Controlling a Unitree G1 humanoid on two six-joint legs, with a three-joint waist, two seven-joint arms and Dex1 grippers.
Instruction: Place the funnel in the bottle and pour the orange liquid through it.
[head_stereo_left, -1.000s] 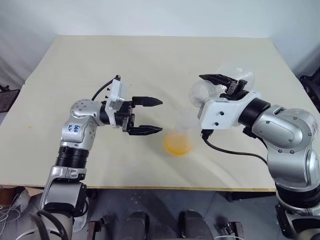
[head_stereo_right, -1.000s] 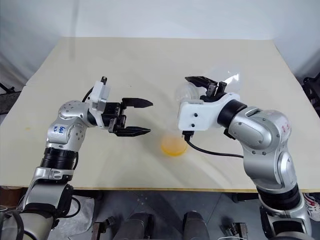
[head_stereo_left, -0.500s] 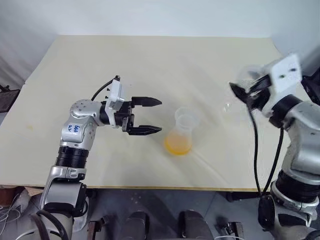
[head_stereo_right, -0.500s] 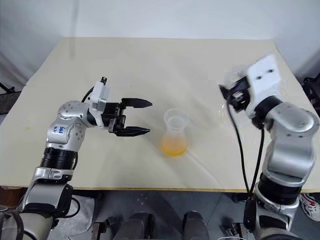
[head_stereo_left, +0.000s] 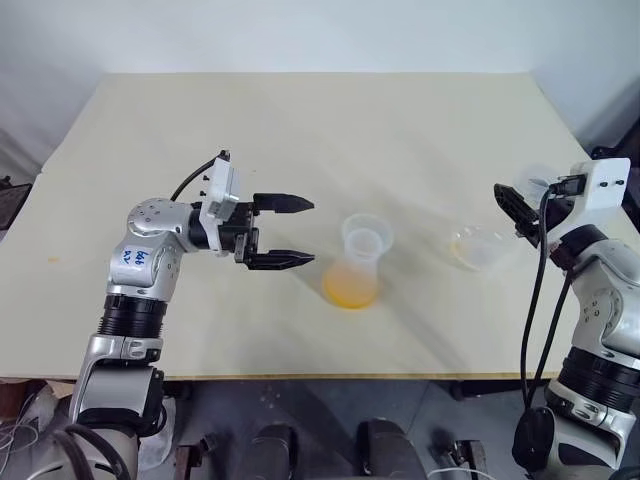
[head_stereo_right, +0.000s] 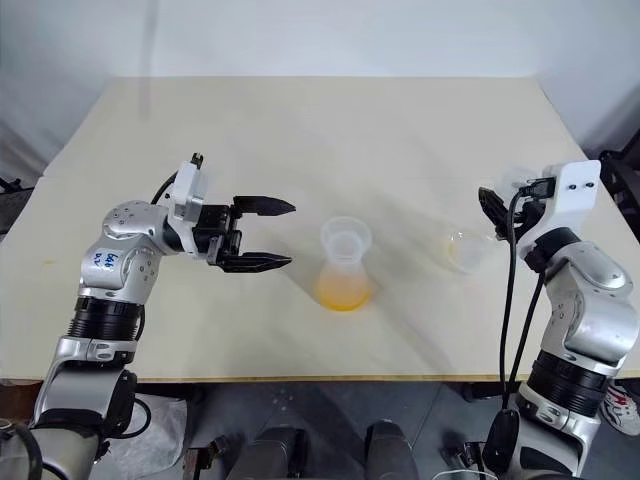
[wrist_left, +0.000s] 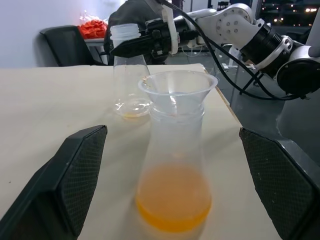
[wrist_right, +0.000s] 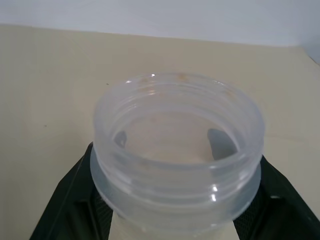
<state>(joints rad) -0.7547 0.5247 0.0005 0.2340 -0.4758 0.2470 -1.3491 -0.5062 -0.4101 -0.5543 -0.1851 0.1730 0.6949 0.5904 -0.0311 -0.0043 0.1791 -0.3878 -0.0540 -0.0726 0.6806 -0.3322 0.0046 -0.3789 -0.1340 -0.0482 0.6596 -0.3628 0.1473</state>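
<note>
Head views: two flasks, one funnel, two grippers. The bottle (head_stereo_left: 352, 275) stands upright near the middle of the table (head_stereo_left: 300, 130), with the funnel (head_stereo_left: 364, 236) seated in its neck and a shallow pool of the orange liquid (head_stereo_left: 351, 290) in its flared base. The larger flask (head_stereo_right: 468, 250) stands to the right, well apart from it and nearly empty. The left gripper (head_stereo_left: 290, 232) hangs just left of the bottle, fingers spread wide and holding nothing. The right gripper (head_stereo_left: 520, 212) is at the larger flask's neck. The table is pale beige and bare elsewhere; a white wall lies beyond its far edge.

Left wrist view: the funnel's clear cone (wrist_left: 178, 91) sits on the frosted neck, and the liquid is bright and translucent. The larger flask (wrist_left: 128, 72) beyond holds only an orange trace. Dark chairs and something red stand in the room behind.

Right wrist view: two black fingers (wrist_right: 72, 200) clamp both sides of the larger flask's threaded neck, its open mouth ringed with small orange specks.
</note>
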